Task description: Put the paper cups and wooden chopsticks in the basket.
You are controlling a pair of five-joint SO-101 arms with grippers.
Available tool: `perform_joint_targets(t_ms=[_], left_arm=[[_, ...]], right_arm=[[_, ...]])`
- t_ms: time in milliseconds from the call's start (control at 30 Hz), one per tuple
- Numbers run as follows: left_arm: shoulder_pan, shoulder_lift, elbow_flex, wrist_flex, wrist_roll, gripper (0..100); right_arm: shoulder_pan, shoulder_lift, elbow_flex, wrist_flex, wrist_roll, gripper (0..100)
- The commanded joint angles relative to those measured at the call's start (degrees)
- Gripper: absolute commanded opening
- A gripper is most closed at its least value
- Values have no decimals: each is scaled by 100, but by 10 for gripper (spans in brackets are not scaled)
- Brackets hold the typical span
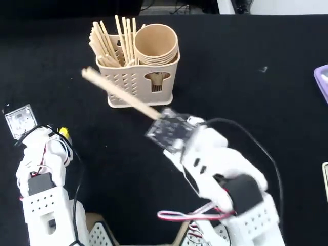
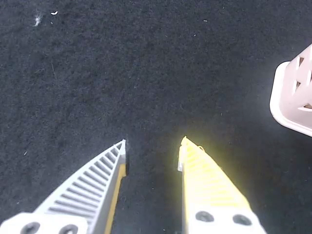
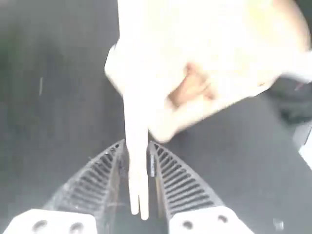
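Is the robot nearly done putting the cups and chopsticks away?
Nearly. Stacked paper cups and many chopsticks already stand in the basket. The right gripper is shut on one more chopstick pair, tilted in front of the basket. That pair has yet to go in. The left gripper sits open, holding nothing.

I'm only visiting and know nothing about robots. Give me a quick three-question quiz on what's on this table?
1. True or false: the right gripper is shut on wooden chopsticks.
2. Where are the paper cups? A) flat on the table B) in the basket C) under the basket
3. Fill in: the left gripper is open and ____.
Key: 1 true; 2 B; 3 empty.
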Motion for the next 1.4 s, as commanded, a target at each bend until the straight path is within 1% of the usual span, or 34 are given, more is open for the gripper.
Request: perform_joint_targets(t_ms=[0,67,133,200,333,400,433,667,733,833,900,1000,1033,1167,1300,1367], left_arm=[[-31,-88,-48,-97,0,177],[-31,-88,-48,-97,0,177],[-31,-88,-48,-97,0,177],[-40,-88,-48,-97,0,177],[-48,-88,-48,-97,0,177],[-40,-88,-48,-97,0,177],[-31,-88,-48,-97,0,177],[-22,-88,-48,-97,0,177],[-31,-88,-48,-97,0,177],[-31,-88,-48,-97,0,177],[-31,-88,-48,-97,0,177],[-22,-88,-48,-97,0,177],[-22,-88,-48,-97,0,177],[-22,-88,-48,-97,0,177],[-22,-88,-48,-97,0,177],[-22,-88,-48,-97,0,177]], right_arm=[[-97,145,-286,-1037,-914,11],[-132,426,-286,-1978,-1468,11],[-132,822,-286,-3138,-1969,11],[-132,1367,-286,-4334,-2303,11],[-185,2624,-374,-6295,-2479,11],[-299,3292,-602,-6936,-2462,11],[-343,3635,-787,-7086,-2453,11],[-316,5938,-2501,-7174,-2453,11],[-316,6457,-2721,-7174,-2444,11],[-316,6826,-2809,-7077,-2453,14],[-316,6879,-2844,-6708,-2470,38],[-316,6870,-2853,-6207,-2479,154],[-316,6844,-2853,-6057,-2479,178],[-325,6475,-2853,-5705,-2470,168],[-325,5727,-2809,-5662,-2479,152],[-325,5244,-2809,-5336,-2453,137]])
